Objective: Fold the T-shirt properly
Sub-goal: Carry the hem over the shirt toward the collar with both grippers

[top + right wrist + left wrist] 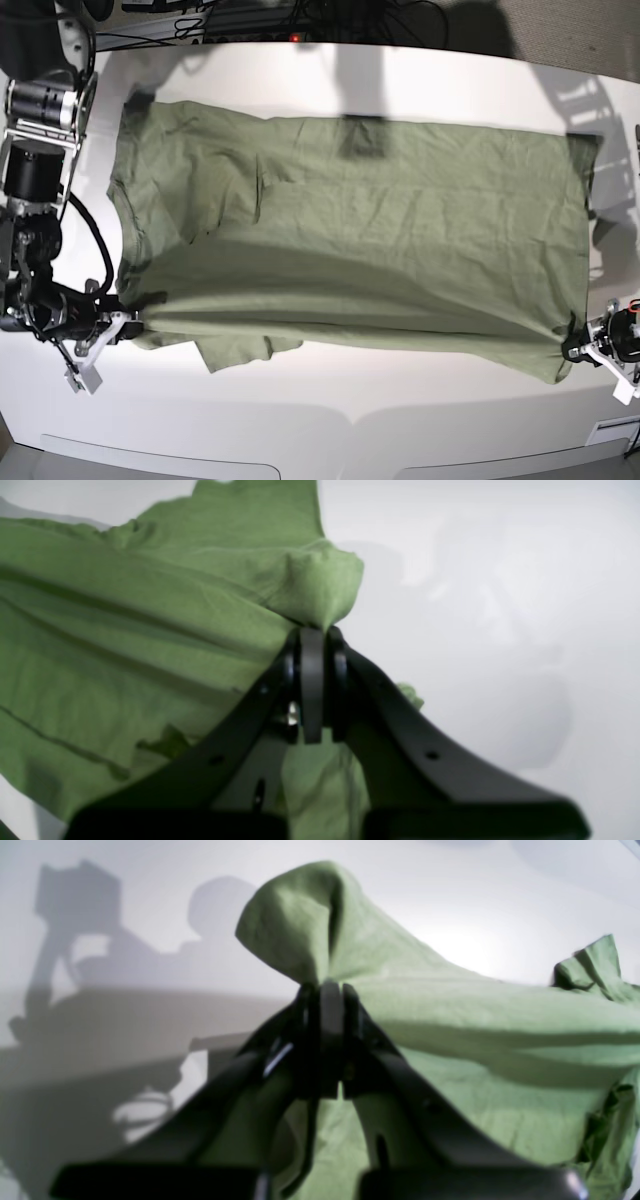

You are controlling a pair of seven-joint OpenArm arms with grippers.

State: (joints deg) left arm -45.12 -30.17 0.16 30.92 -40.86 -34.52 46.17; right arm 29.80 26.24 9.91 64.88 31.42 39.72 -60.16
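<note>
1. The right gripper [138, 303] is sitting at the base view's left, pinching the near edge of the T-shirt [350, 230], jaws clamped tight on cloth.
2. The T-shirt is lying spread, wrinkled, across the white table [330, 400].
3. The left gripper [572, 343] is clamping the near corner at the right.

- Left gripper [330, 990] low at the near edge, jaws pinched tight on a corner of the T-shirt [350, 230].
- Right gripper [315, 632] low opposite, also clamped on cloth.
</note>
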